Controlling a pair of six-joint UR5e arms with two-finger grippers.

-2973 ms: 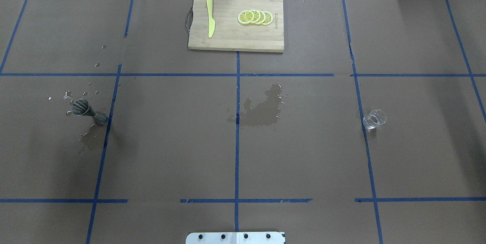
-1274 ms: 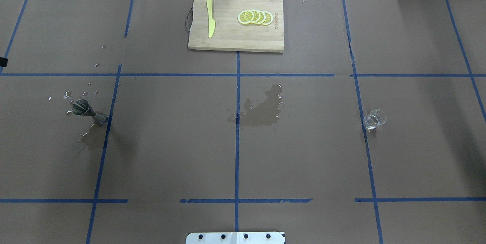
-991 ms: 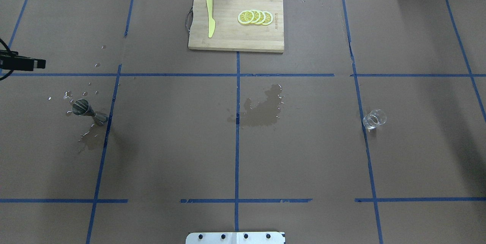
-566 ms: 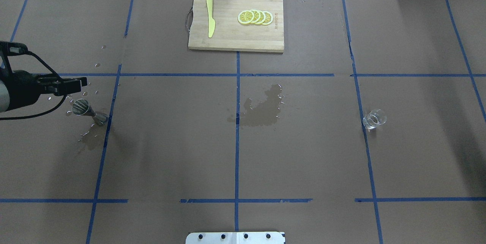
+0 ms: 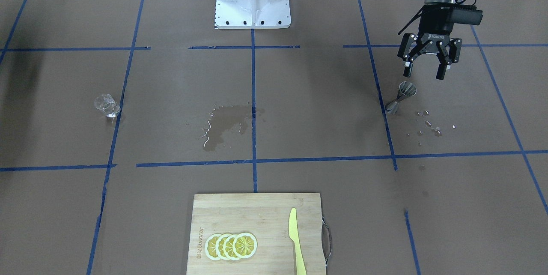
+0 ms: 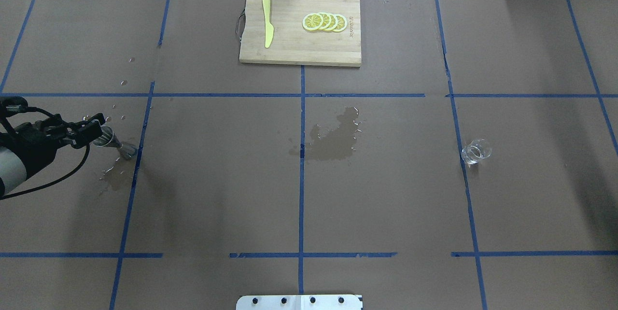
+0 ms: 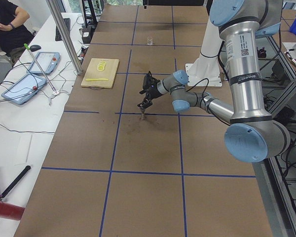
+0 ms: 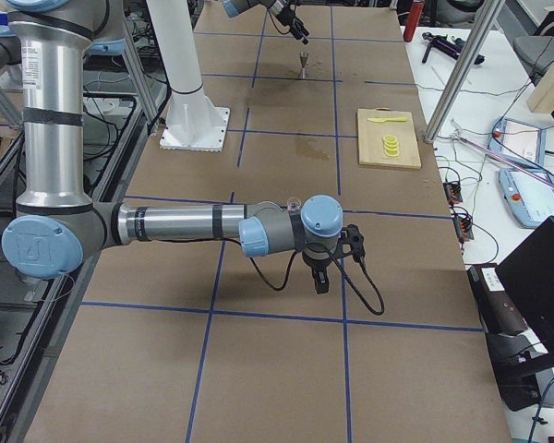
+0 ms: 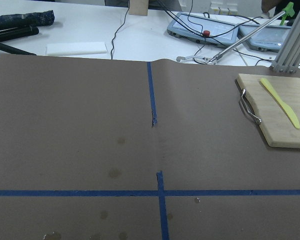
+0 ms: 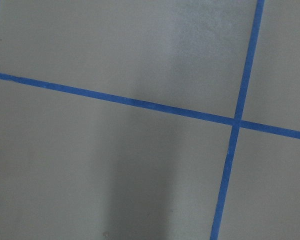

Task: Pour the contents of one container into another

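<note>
On the left side of the brown-paper tabletop [image 6: 217,189], the left hand [image 5: 424,73] hangs at a slant over the metal jigger [image 5: 402,94]. Its two black fingers [image 5: 441,70] are spread wide and hold nothing. The front-facing view shows the fingertips above the jigger's upper cup and not touching it. From overhead, the hand's tip overlaps the cup's rim. The jigger stands upright just beside a blue tape line [image 6: 129,189], with a scatter of droplets [image 5: 428,123] near it and a damp stain [image 6: 116,180] on the paper next to its foot.

Further right, at the middle of the tabletop, a larger wet patch [image 6: 333,142] spreads beside the centre tape line. Beyond it, at the far edge, lies a wooden cutting board [image 6: 289,47]. It carries a yellow knife [image 6: 267,22] on its left part and a row of overlapping lemon slices [image 6: 324,21] on its right.

On the right side stands a small clear glass [image 6: 476,150], upright and touching a tape line — well apart from the jigger.

The right hand [image 8: 321,275] appears only in the side view, well above the tabletop on the near side of the glass. It is fully open. Its wrist camera shows only paper and crossing tape.
</note>
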